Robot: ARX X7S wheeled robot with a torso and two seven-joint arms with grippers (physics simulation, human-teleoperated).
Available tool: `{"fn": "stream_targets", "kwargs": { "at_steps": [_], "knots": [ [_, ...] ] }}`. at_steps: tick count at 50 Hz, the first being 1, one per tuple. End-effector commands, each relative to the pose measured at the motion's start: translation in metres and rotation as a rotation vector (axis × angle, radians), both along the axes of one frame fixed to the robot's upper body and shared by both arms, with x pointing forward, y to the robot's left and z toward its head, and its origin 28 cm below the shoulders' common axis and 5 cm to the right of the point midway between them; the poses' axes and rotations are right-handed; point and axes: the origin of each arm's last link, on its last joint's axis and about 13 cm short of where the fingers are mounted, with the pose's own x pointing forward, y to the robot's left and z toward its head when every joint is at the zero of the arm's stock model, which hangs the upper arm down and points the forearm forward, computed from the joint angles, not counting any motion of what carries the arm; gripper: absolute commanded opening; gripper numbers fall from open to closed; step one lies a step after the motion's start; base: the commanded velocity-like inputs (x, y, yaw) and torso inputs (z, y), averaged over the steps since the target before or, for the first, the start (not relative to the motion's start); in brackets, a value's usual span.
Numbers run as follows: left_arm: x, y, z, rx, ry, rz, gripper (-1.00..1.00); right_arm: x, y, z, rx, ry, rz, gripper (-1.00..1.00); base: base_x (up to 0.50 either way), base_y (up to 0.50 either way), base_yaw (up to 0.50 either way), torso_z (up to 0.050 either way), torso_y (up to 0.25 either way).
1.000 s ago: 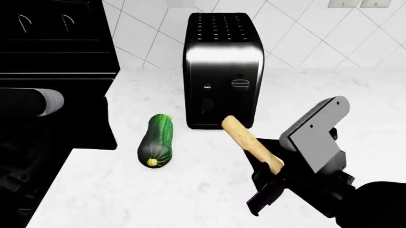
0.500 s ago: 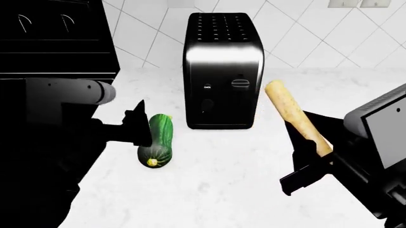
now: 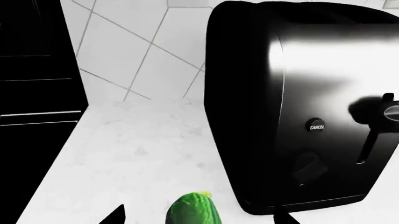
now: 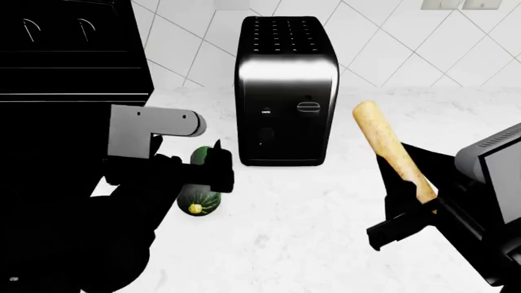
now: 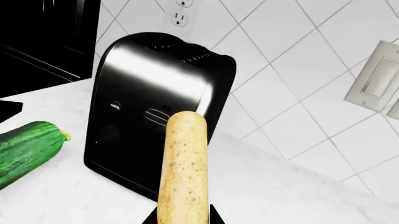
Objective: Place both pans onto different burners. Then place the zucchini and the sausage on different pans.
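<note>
Left arm closes in on the zucchini while the right keeps the sausage aloft

The white worktop (image 4: 309, 244) carries a black toaster (image 4: 285, 91) standing near its back edge, against the tiled wall. Half a second ago the left gripper (image 4: 213, 165) was beside the zucchini (image 4: 199, 198); now it has slid in over it, covering most of it in the head view, and the left wrist view shows the two finger tips spread wide on either side of the green end, gripping nothing yet. The zucchini lies on the worktop just in front of the toaster's left corner, near the black stove edge. The right gripper (image 4: 411, 204) stays clenched on the sausage (image 4: 391, 149), held tilted well above the worktop to the right of the toaster and barely shifted. No pan or burner shows here, so I judge both vegetables are yet to be placed.
</note>
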Motion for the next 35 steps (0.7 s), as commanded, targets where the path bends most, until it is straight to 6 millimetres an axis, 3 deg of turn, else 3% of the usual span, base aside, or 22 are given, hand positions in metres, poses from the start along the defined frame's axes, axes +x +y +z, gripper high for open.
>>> {"fn": "stream_targets", "kwargs": {
  "at_steps": [1,35],
  "knots": [
    [0.012,-0.015,-0.018,0.062,0.050,0.027,1.00,0.000,-0.003,-0.007,0.009,-0.020,-0.001,-1.00,0.00,0.00,0.00,0.000,0.000],
    [0.033,-0.023,-0.054,0.096,0.168,0.053,1.00,0.000,-0.013,-0.018,0.033,-0.014,-0.026,-1.00,0.00,0.00,0.00,0.000,0.000]
  ]
}}
